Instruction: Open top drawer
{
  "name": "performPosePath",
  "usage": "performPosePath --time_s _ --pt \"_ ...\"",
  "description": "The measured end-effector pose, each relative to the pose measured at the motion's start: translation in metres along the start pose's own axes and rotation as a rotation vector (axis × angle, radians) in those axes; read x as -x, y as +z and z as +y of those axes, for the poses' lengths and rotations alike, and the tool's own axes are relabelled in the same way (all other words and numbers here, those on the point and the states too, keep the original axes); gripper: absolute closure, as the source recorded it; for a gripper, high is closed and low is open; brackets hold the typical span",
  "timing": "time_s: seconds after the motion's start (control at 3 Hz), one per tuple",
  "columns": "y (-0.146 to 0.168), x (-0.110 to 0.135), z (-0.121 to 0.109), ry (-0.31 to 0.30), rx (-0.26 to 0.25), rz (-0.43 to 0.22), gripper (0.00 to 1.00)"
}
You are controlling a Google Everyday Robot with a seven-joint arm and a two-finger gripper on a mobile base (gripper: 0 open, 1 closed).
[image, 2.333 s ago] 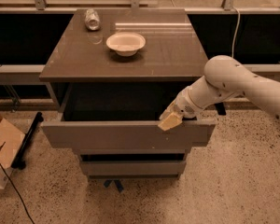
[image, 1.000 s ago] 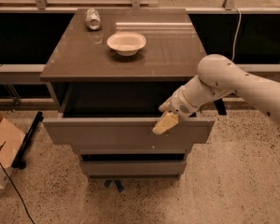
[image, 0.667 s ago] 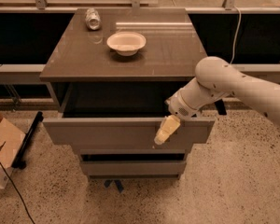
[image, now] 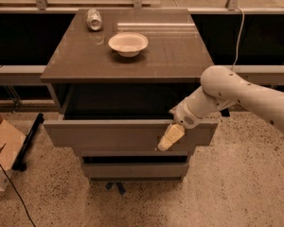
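Note:
The top drawer (image: pixel 109 135) is the widest grey-brown drawer. It stands pulled out from under the dark cabinet top (image: pixel 175 56), with its plain flat front facing me and its dark inside showing behind. My gripper (image: pixel 169 138) comes in on the white arm from the right. It hangs in front of the right part of the drawer front, pointing down and to the left. Below it show two narrower drawer fronts (image: pixel 132 169).
A white bowl (image: pixel 128 43) and a can on its side (image: pixel 93 19) rest on the cabinet top. A cardboard box (image: pixel 2 145) stands on the speckled floor at the left. A dark rail and window frame run behind the cabinet.
My gripper has slid down from the drawer's upper rim onto the front panel and a little to the left. The drawer stands pulled out as before.

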State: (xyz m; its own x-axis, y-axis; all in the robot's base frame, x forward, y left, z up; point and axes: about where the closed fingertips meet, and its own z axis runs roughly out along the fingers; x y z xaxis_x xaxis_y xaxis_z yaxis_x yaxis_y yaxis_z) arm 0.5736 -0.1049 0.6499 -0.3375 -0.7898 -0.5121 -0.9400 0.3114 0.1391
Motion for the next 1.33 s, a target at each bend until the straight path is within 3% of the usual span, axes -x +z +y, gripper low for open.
performPosePath --time_s 0.67,1.0,1.33 --pt "0.001 -0.005 0.007 0.007 0.013 0.012 0.65" --pt "0.003 -0.019 0.03 0.037 0.032 0.027 0.65" --pt "0.003 -0.019 0.03 0.037 0.032 0.027 0.42"
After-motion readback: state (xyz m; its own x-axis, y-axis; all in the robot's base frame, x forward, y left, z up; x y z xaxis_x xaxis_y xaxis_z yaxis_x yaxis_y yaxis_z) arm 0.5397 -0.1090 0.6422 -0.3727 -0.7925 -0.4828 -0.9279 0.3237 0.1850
